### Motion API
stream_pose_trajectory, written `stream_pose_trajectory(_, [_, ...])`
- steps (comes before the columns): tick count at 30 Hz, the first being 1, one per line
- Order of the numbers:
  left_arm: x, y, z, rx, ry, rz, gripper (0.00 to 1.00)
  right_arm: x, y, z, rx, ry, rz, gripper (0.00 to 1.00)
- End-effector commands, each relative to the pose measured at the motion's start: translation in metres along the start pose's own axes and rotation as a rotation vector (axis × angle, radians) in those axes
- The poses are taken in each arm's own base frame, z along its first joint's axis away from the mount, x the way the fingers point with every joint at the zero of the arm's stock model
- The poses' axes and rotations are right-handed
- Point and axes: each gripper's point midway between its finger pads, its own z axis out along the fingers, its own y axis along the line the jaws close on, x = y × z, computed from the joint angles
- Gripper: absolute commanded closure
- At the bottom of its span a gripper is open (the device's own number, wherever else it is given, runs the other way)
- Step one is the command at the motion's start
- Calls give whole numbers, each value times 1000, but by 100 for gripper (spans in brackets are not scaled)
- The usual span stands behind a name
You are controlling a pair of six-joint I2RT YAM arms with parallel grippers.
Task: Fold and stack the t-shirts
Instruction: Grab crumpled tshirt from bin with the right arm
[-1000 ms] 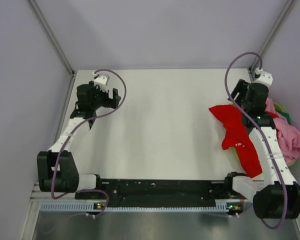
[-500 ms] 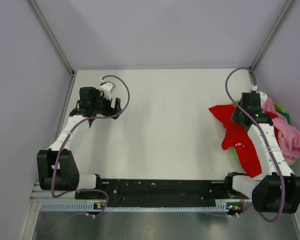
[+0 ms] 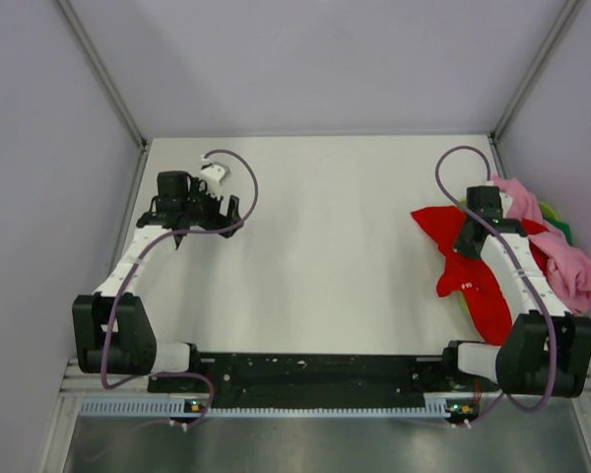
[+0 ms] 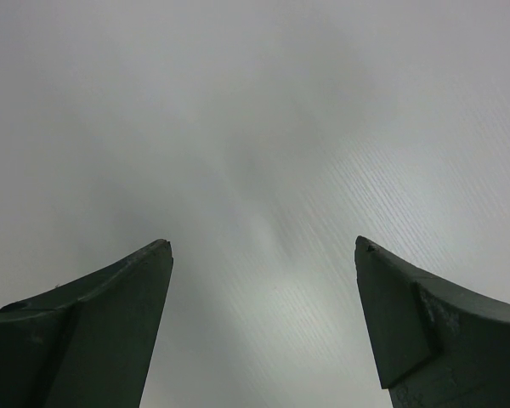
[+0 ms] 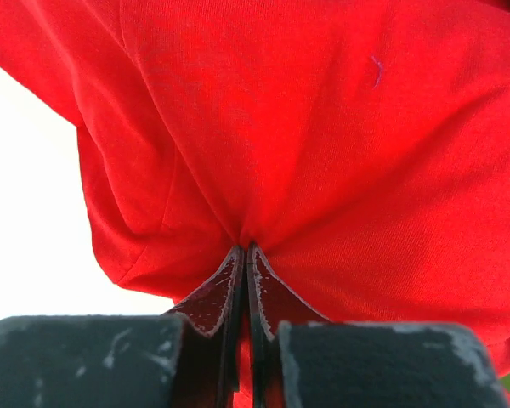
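A bright red t-shirt [image 3: 455, 258] lies crumpled at the table's right side, spilling partly out of the green basket. My right gripper [image 3: 470, 236] sits on its upper part; in the right wrist view the red cloth [image 5: 323, 127] puckers into the shut gripper [image 5: 246, 248], pinched between the fingers. A pink t-shirt [image 3: 568, 264] lies heaped just right of the arm, with a sliver of dark green cloth [image 3: 561, 229] behind it. My left gripper [image 3: 182, 236] hovers over bare table at the far left, wide open and empty, as the left wrist view shows [image 4: 263, 246].
A lime-green basket rim [image 3: 550, 211] peeks out under the pink cloth at the right edge. Grey walls enclose the white table [image 3: 315, 246] on three sides. Purple cables loop above both wrists.
The right arm came down onto the red t-shirt and its gripper closed on the cloth. The left gripper turned slightly and stayed open.
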Motion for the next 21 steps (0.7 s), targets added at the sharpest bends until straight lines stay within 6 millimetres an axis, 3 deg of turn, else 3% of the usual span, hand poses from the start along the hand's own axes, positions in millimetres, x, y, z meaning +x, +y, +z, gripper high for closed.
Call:
stream_pose_trajectory(1, [-23,0,-7,9,-55,45,8,-10,-1,-8,-14,-41,36,100])
stream_pose_trajectory(8, [-25,-1,-8,16,-53,45,8,-64,-10,-57,-30,-251,53,100])
stream_pose_trajectory(13, [-31,1,-10,9,-61,57,8,-123,-12,-105,-43,-416,40,100])
stream_pose_trajectory(16, [-35,5,-11,-10,-58,71,8,-165,-11,-145,-73,-543,48,100])
stream_pose_trajectory(21, [-44,10,-16,-34,-56,80,8,-236,-3,-235,-197,-807,50,100])
